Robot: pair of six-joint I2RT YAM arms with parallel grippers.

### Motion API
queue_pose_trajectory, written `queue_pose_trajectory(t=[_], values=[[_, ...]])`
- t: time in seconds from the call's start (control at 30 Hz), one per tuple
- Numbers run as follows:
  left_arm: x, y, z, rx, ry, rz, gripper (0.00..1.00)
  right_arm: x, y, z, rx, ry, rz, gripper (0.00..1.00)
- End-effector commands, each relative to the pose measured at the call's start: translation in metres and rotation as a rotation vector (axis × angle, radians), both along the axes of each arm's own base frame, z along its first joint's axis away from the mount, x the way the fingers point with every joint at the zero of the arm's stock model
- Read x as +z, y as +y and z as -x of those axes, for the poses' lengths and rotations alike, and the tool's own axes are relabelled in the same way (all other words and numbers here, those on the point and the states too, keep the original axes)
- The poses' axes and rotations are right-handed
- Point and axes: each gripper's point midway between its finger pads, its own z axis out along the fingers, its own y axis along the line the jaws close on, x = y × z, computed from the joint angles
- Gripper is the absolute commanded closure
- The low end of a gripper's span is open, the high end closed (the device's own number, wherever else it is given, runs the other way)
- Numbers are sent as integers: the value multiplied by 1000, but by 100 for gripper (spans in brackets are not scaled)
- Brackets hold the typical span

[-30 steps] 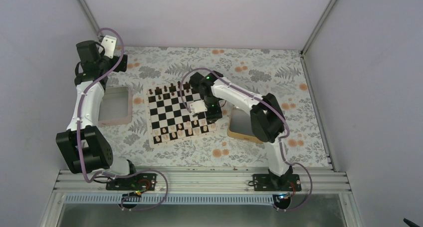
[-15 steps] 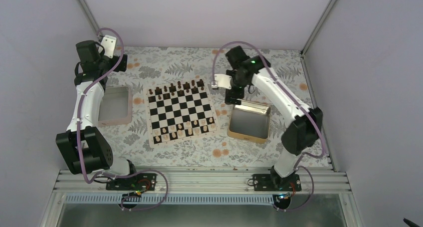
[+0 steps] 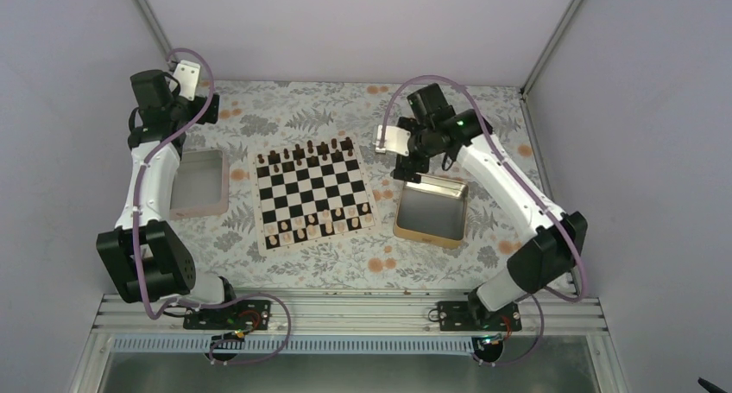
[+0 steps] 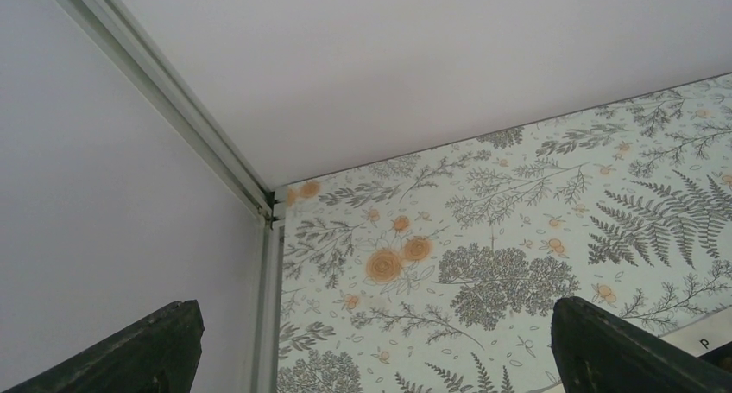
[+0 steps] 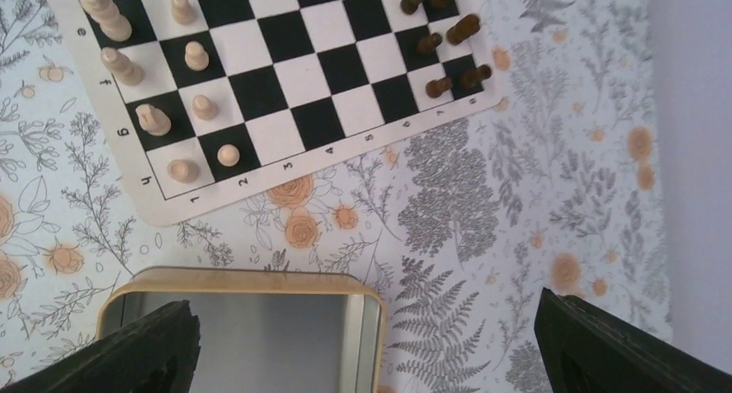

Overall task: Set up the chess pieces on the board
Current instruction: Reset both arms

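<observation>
Light pieces (image 5: 205, 107) stood in two rows on the board (image 5: 302, 73), and the tin (image 5: 242, 279) looked empty: setup seemed finished. Left hand (image 4: 371, 345) and right hand (image 5: 367, 320) gaped, holding nothing.

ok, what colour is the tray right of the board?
Tray: gold rim, grey inside. Right wrist view shows it best.

Overhead and right wrist share the board (image 3: 312, 194); left wrist faces wall (image 4: 432, 56).

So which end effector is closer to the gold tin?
Right. The right end effector hovers over the gold tin at its far edge; the left end effector is by the far-left corner, across the chessboard.
</observation>
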Motion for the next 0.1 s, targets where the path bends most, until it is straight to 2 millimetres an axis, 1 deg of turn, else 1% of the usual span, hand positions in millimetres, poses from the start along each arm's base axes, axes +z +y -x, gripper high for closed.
queue_pose_trajectory(t=[0.0, 0.07], values=[[23, -1, 1, 3, -56, -13, 0, -16, 1, -6, 12, 36, 15, 0], [24, 0, 2, 6, -57, -16, 0, -8, 3, -14, -20, -2, -9, 0]])
